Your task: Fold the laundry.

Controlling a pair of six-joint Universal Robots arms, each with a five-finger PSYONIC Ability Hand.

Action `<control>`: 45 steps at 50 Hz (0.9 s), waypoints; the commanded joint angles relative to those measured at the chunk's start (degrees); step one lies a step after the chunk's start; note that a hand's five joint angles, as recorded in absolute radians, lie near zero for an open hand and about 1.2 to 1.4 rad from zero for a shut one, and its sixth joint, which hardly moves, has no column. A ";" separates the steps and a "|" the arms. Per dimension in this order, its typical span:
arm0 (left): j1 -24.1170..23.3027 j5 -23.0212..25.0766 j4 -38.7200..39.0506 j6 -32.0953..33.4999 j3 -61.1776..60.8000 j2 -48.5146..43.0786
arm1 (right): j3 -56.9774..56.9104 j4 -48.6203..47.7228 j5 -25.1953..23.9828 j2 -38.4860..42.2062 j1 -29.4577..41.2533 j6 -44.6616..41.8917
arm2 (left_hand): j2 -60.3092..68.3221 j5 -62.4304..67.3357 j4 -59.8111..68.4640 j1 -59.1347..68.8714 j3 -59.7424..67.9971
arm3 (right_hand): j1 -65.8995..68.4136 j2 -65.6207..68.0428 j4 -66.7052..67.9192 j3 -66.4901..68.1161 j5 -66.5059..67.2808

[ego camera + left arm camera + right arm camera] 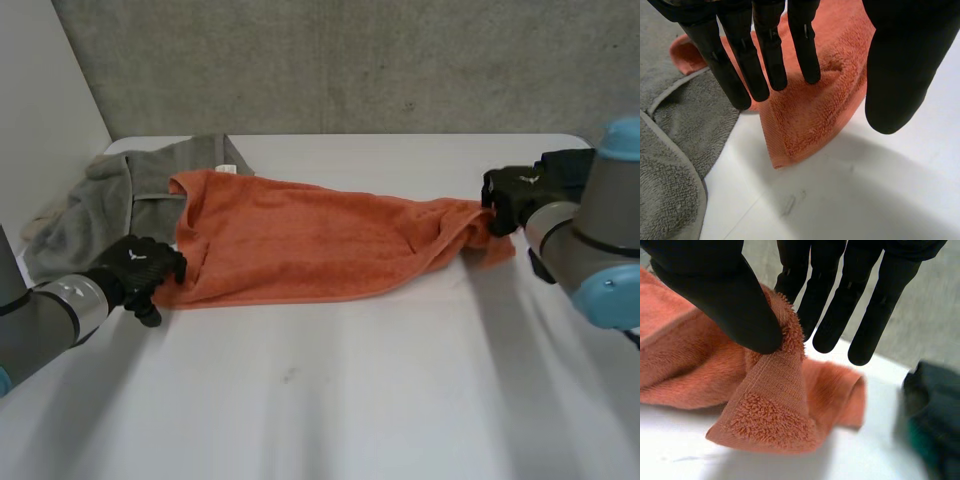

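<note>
1. Nearest the viewer, a white table (350,400) spreads smooth across the head view.
2. At its left side, the left hand (140,268) sits at the near left corner of an orange towel (310,240). The left wrist view adds what the head view cannot. The fingers are straight and held well apart from the thumb, poised over that corner and pinching nothing.
3. The orange towel lies stretched sideways across the middle of the table, rumpled, reaching from one hand to the other.
4. At the right side, the right hand (515,198) holds the towel's right end. The right wrist view shows the detail: the thumb clamps a raised fold of terry against the fingers, and the cloth below droops to the table.
5. That same view shows a dark object (935,415) on the table beyond the towel, too blurred to identify.
6. Behind the towel's left end, a grey towel (130,190) lies crumpled, partly under the orange one.
7. Farthest back stands a grey concrete wall (350,60).
</note>
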 commanded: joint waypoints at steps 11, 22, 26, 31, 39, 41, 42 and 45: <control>-2.33 -1.44 1.30 5.29 9.11 -9.16 | 6.06 1.84 -5.18 -7.92 -2.93 -11.69 | 10.10 9.81 9.96 9.87 10.20 | 14.88 12.67 11.69 12.23 12.50; -6.02 -6.46 2.36 6.26 15.79 -13.82 | 9.39 1.49 -5.18 -7.92 -3.46 -13.80 | 21.70 21.42 21.56 21.48 21.81 | 14.88 12.67 11.69 12.23 12.50; -7.34 -7.60 3.06 6.96 17.72 -15.31 | 10.54 1.49 -5.18 -8.18 -4.25 -14.94 | 26.57 26.28 26.43 26.34 26.67 | 14.88 12.67 11.69 12.23 12.50; -8.57 -8.57 3.59 8.54 19.04 -16.54 | 11.94 1.49 -5.27 -8.97 -5.39 -16.08 | 29.10 28.82 28.97 28.88 29.21 | 14.88 12.67 11.69 12.23 12.50; -9.62 -9.09 3.41 11.53 19.93 -17.34 | 14.23 1.93 -7.03 -11.34 -6.89 -20.39 | 47.56 47.27 47.42 47.33 47.66 | 14.88 12.67 11.69 12.23 12.50; -9.80 -11.19 2.80 12.76 18.97 -15.15 | 14.76 2.63 -7.73 -12.57 -6.98 -23.46 | 47.59 47.30 47.45 47.37 47.69 | 14.88 12.67 11.69 12.23 12.50; -9.80 -11.99 2.36 12.94 18.52 -14.18 | 14.93 3.33 -8.08 -13.71 -7.32 -26.17 | 47.59 47.30 47.45 47.37 47.69 | 14.88 12.67 11.69 12.23 12.50; -10.15 -18.21 -2.89 15.56 14.93 -7.17 | 16.51 6.14 -10.01 -17.14 -8.73 -36.51 | 47.59 47.30 47.45 47.37 47.69 | 14.88 12.67 11.69 12.23 12.50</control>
